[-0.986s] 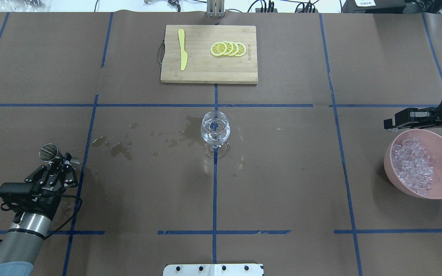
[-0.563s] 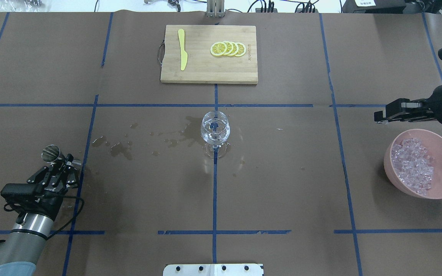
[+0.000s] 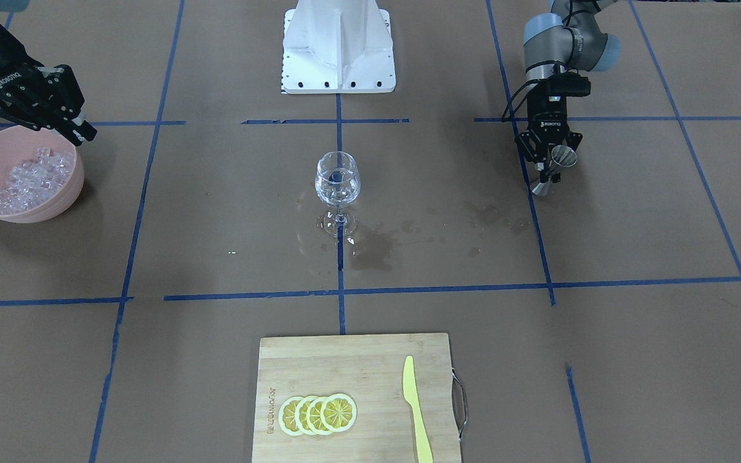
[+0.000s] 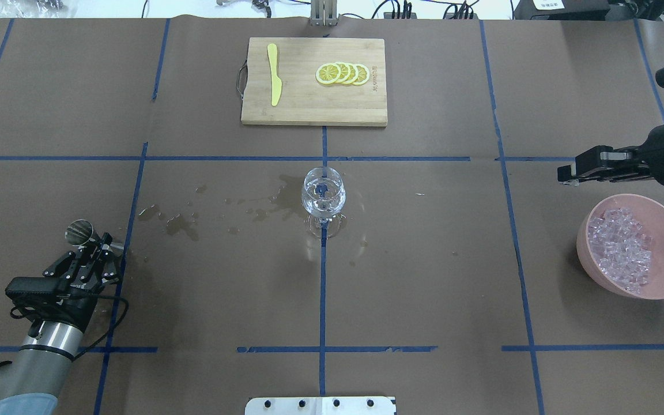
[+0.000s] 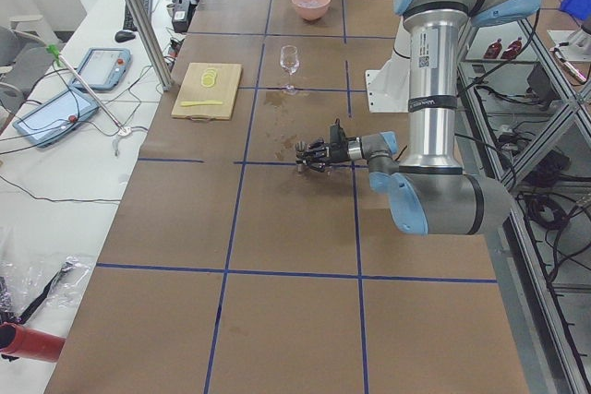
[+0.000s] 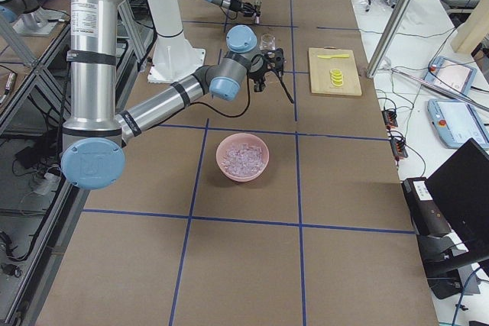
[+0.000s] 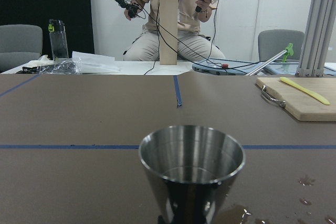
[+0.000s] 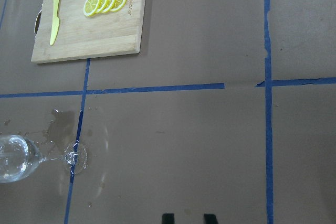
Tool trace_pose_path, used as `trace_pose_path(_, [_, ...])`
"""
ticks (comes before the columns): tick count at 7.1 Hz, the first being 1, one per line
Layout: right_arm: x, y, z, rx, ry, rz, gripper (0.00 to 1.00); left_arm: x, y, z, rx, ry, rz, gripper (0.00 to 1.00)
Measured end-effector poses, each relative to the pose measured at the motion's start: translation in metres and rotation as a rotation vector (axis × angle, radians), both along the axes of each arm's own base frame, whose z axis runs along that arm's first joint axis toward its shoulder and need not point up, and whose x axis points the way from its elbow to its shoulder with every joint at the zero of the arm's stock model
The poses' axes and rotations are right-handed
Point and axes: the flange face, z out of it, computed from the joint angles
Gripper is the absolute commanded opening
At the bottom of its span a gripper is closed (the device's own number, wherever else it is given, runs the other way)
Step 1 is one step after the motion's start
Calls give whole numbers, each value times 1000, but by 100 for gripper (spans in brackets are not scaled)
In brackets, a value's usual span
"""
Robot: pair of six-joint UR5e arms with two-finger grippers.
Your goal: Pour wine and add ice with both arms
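Right hand (image 4: 563, 173) moved off the ice (image 4: 620, 248), now near it, grip unclear, left hand (image 4: 104, 242) pinching steel cup (image 4: 78, 230)

A wine glass (image 4: 323, 193) stands alone at the table's centre, the only upright obstacle on the open brown paper (image 4: 424, 271) between the pink bowl (image 4: 581, 239) at near right and the steel cup (image 4: 78, 231) held by the left gripper (image 4: 101, 241) at near left. A cutting board (image 4: 313, 109) lies flat beyond the glass, well apart.
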Motion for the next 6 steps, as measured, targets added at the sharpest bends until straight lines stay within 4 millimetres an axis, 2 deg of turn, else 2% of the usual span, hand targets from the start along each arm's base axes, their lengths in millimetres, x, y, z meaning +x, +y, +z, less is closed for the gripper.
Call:
trace_pose_path(2, [-1,-1,-9,-6,-18,8,0,0,0,1,0,-3,0,63])
trace_pose_path(3, [-3,-5,-20,-17,-42,19,0,0,0,1,0,-3,0,90])
trace_pose_path(4, [-5,-7,-27,-24,-57,25,0,0,0,0,0,-1,0,100])
trace_pose_path(6, [-5,-8,-33,-24,-68,28,0,1,0,-10,-12,25,19,100])
